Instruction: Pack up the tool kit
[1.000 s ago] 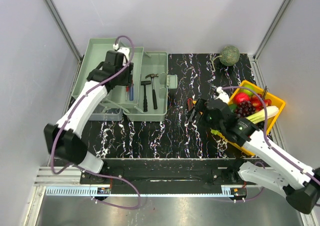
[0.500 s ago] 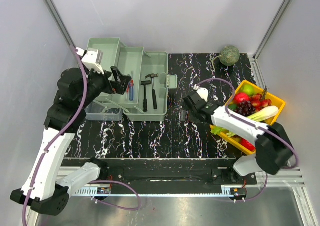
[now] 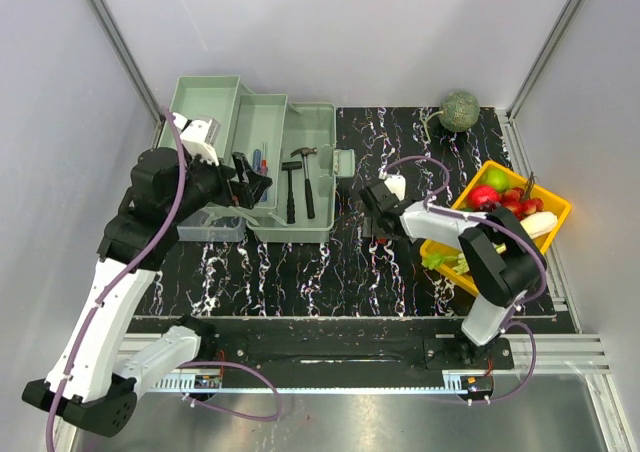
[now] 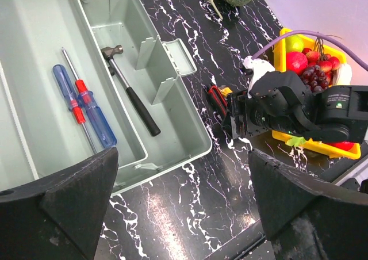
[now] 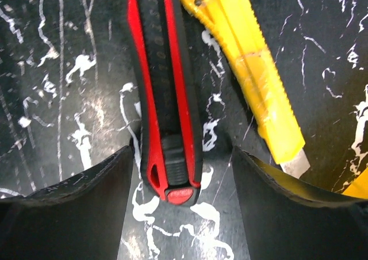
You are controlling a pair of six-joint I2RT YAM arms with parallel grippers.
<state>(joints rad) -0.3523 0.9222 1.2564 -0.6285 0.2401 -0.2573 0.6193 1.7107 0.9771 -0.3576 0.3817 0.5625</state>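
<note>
The pale green toolbox (image 3: 318, 137) stands open at the back left. Inside lie two black hammers (image 3: 299, 184), and two blue and red screwdrivers (image 4: 86, 107) rest in its fold-out tray. My left gripper (image 3: 250, 177) hovers open over the box's front edge with nothing between its fingers (image 4: 75, 202). A red and black handled tool (image 5: 167, 87) lies on the black table beside a yellow knife (image 5: 253, 81). My right gripper (image 5: 181, 197) is low over them, open. Its fingers (image 5: 80, 202) straddle the near end of the red handle, with a gap on each side.
A yellow tray of fruit (image 3: 555, 207) sits at the right, and a green melon (image 3: 460, 110) at the back right. A clear plastic tray (image 3: 205, 227) lies by the toolbox's front left corner. Grey walls close in both sides.
The left gripper opened and drew back from the fold-out tray toward the box's front. The right gripper moved left and down onto the red tool, its jaws narrowing.
</note>
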